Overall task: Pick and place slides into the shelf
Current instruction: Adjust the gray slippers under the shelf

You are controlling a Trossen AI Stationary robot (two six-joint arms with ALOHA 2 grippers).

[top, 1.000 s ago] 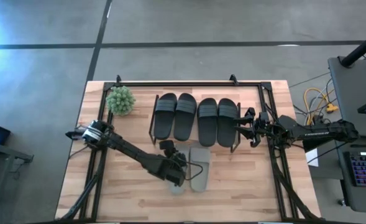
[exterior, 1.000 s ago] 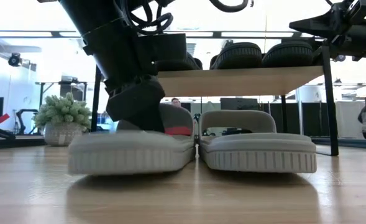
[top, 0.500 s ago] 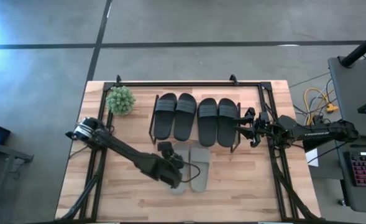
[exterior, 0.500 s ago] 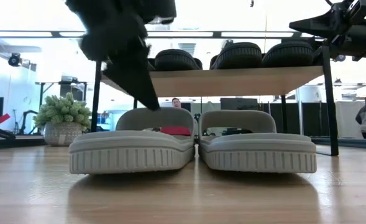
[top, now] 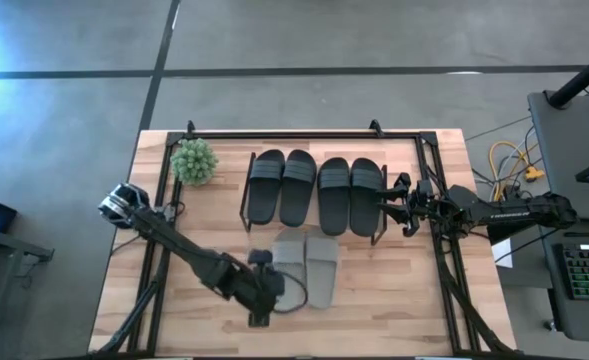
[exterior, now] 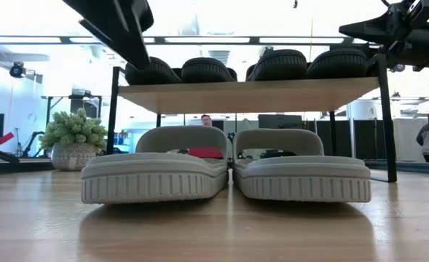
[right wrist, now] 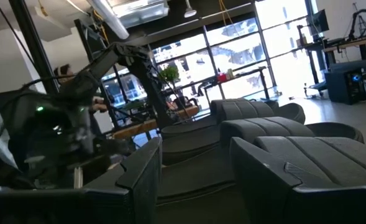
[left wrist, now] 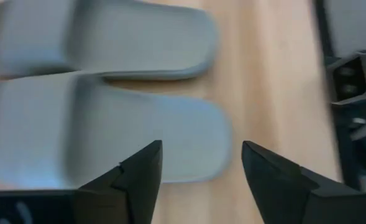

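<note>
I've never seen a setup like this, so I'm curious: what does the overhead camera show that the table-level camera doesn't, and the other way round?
Only the overhead view shows both whole arms, with the left gripper open beside the heels of the grey-green slides, and the right gripper at the shelf's right end. Only the table-level view shows the shelf's wooden board with the grey-green pair in front of it, plus the room beyond. Both show the four black slides on the shelf and the potted plant.

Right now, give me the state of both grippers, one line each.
Left gripper: open, holding nothing, above the near end of the grey slides.
Right gripper: open, holding nothing, beside the shelf.
</note>
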